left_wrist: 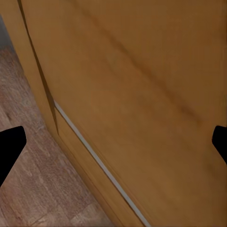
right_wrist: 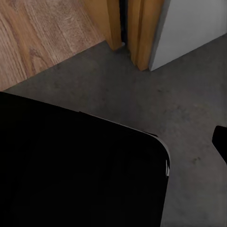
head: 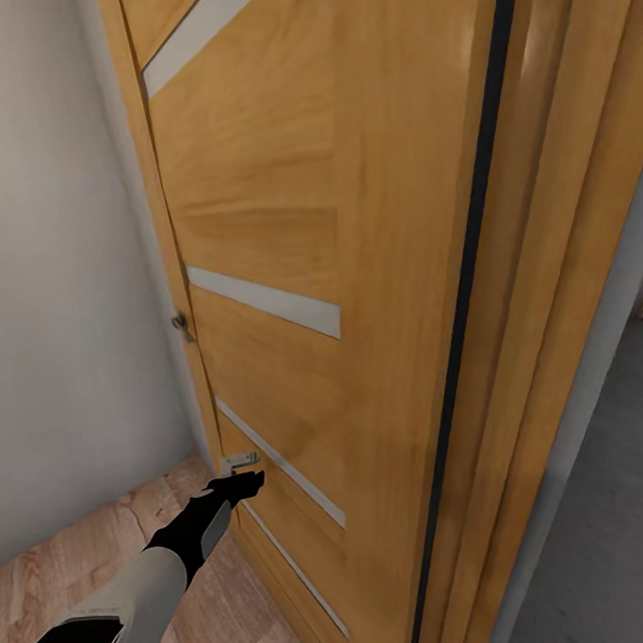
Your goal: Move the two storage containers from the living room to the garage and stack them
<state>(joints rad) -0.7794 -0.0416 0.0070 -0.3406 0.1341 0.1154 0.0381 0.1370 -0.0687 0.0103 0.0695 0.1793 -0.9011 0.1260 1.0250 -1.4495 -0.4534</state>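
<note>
The robot stood at a doorway, facing a light wooden door (head: 290,267) swung open against the white wall (head: 55,279) at left. The left gripper (head: 243,483) reached forward and low, its tip just beside the door's lower face, near the metal handle (head: 238,461) at the free edge. In the left wrist view its two fingertips (left_wrist: 10,144) stood wide apart with only the door panel (left_wrist: 142,94) between them, so that gripper was spread open and held nothing. Whether it actually touched the door could not be told.

Of the right gripper, one dark fingertip (right_wrist: 220,139) showed at the edge of the right wrist view; how far it was open could not be told, and nothing orange-red lay by it. A broad black part of the robot (right_wrist: 80,165) blocked much of that view.

Neither storage container could be made out in these views. The relation that mattered was the opening: the dark grey concrete floor (head: 597,533) lay to the right of the door's edge, past the frame (head: 547,300), while the light plank floor (head: 79,560) lay under the left arm. By my reading the robot was passing between the rooms, and the door lay on the left arm's side, so that arm was the nearer one for holding it aside.
</note>
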